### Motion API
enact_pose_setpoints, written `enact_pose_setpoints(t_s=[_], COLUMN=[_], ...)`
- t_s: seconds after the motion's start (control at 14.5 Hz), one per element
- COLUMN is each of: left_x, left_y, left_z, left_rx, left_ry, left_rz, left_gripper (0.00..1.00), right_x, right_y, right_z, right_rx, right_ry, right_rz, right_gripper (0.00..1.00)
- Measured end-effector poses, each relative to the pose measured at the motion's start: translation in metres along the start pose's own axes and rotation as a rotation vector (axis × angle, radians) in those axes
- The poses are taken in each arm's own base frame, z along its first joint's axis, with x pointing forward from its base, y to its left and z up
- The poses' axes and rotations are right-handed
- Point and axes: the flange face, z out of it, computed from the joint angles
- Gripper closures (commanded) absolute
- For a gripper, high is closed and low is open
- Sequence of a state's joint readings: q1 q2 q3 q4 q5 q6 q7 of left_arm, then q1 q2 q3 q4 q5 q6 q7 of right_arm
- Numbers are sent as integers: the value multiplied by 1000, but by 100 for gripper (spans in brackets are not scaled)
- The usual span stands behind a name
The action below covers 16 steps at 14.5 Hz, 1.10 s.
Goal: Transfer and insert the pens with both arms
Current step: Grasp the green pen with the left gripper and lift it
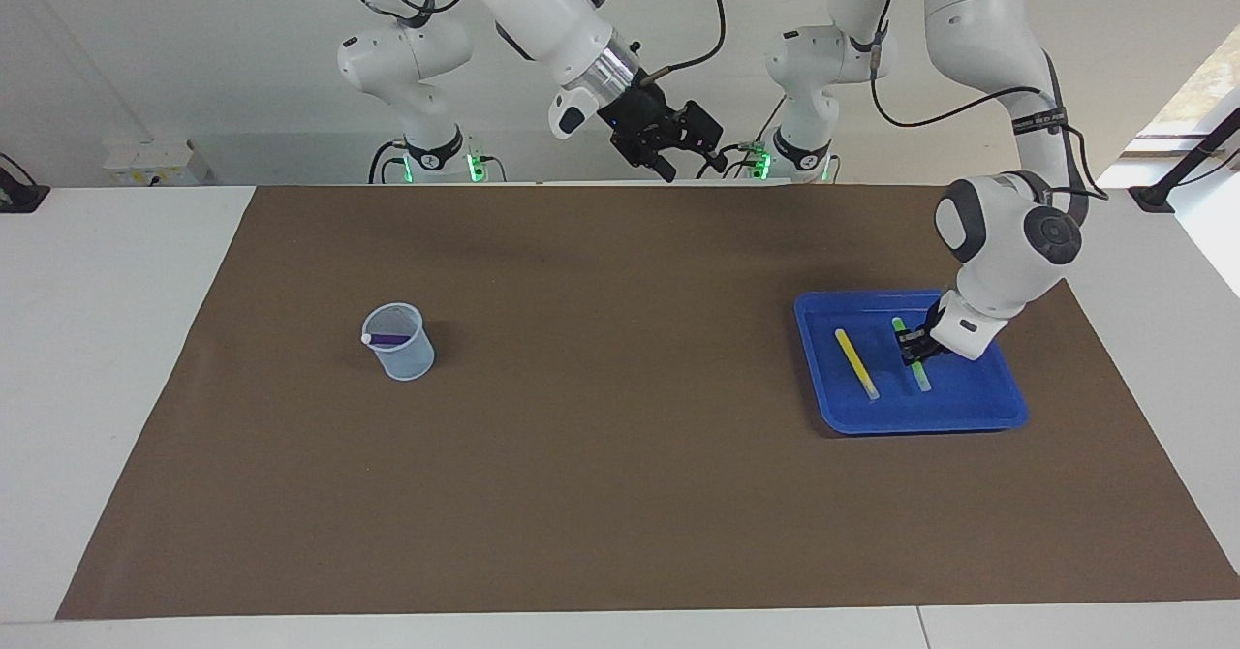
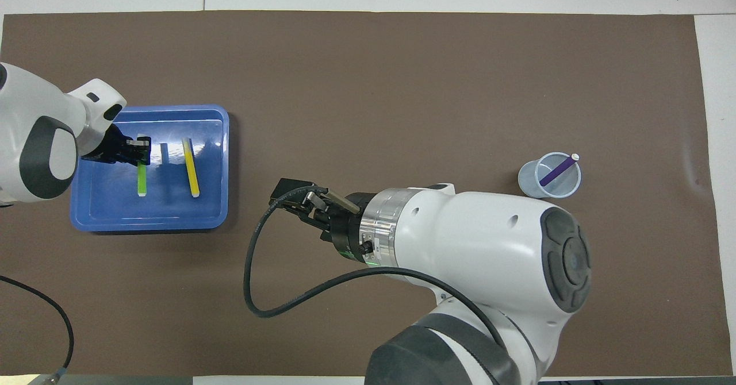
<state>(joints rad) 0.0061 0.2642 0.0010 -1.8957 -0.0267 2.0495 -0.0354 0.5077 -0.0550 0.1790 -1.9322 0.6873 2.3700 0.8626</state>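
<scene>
In the blue tray [image 1: 1007, 407] [image 2: 224, 166] at the left arm's end, my left gripper [image 1: 914, 344] [image 2: 138, 149] is shut on the green pen [image 1: 918, 375] [image 2: 141, 183]. The pen hangs just above the tray floor, its shadow beside it. The yellow pen [image 1: 857, 363] [image 2: 190, 166] lies flat beside it in the tray. The purple pen [image 1: 387, 339] [image 2: 555, 170] stands slanted in the clear cup [image 1: 402, 358] [image 2: 532, 181] toward the right arm's end. My right gripper [image 1: 696, 167] [image 2: 290, 194] is open and holds nothing, raised high over the mat's middle.
A brown mat [image 1: 620, 494] covers the table. My two white arms with green-lit bases [image 1: 431, 150] [image 1: 794, 150] stand at the robots' edge. A black cable [image 2: 57, 327] loops over the mat's near corner at the left arm's end.
</scene>
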Motion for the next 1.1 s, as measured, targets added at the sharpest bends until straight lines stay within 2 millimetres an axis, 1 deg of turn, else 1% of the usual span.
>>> enact_pose_setpoints(t_s=[0.14,0.28,0.48,0.69,0.83,0.96,1.1], left_x=[-3,-15,-41,-63,-76,-86,-94], left_y=[8,23,62,102,126,144,155], left_z=[-36,-66,-100,-126,-139,-147,-151], left_rx=[-35,-104,-179,-267,-312,-352,-393], left_ry=[-34,-75,-151,-249,-322,-406,-497], left_rz=[-92,-241,-504,-747,-892,-1024,-1117], left_gripper=[100,100,100,100,100,100,100], right_x=[2,2,2,2,2,2,4], right_y=[2,2,2,2,2,2,0], right_z=[1,1,1,1,1,0,-1], right_rx=[-2,0,0,0,0,2,22], right_ry=[2,3,4,4,4,5,23], right_rz=[3,4,4,4,4,4,8], right_gripper=[0,0,0,0,0,0,0])
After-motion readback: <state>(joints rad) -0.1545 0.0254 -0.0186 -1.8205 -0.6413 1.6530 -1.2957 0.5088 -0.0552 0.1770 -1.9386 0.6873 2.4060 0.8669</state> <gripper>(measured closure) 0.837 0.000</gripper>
